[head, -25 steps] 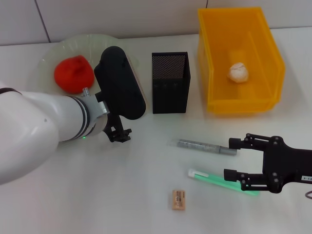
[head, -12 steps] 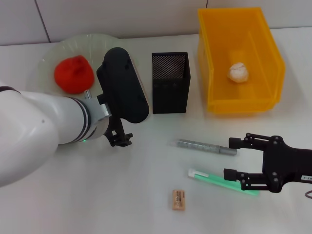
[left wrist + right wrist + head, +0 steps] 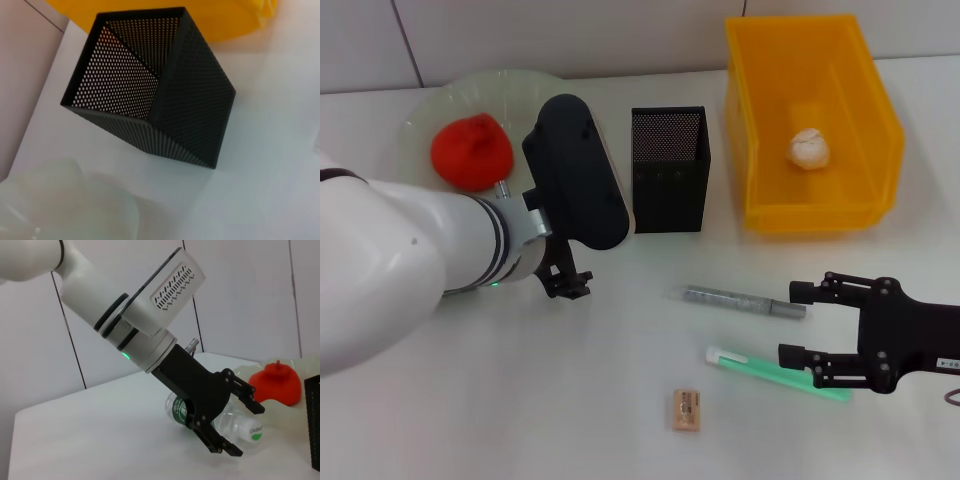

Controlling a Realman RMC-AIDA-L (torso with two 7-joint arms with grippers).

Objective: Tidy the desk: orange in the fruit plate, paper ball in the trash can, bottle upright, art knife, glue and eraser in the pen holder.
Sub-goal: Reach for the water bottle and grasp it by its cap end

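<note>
Background: white bench [image 3: 620,400] set against a pale tiled wall.
Fruit plate [image 3: 430,110]: translucent, at the far left of the bench; the orange [image 3: 470,150], a red-orange fruit, already lies on it.
Pen holder [image 3: 668,168]: black mesh box, upright and open-topped, between the plate and the trash can; the left wrist view looks into it and nothing can be seen inside.
Trash can [image 3: 810,130]: yellow bin at the far right; the paper ball [image 3: 809,148] lies on its floor.
Bottle [image 3: 235,422]: clear plastic with a green label, lying on its side on the bench just beside the plate; hidden behind the left arm in the head view.
Left gripper [image 3: 230,425]: near the plate, lowered in front of the bottle; fingers [image 3: 247,400] spread wide, with nothing between them.
Right gripper [image 3: 798,325]: low over the near right part of the bench; fingers [image 3: 800,293] apart and holding nothing, one beside the knife's end, the other over the glue stick.
Art knife [image 3: 745,301]: grey, lying flat in front of the pen holder.
Glue [image 3: 775,373]: green stick with a white cap, lying flat, nearer than the knife.
Eraser [image 3: 686,409]: small tan block at the near edge, apart from both.
</note>
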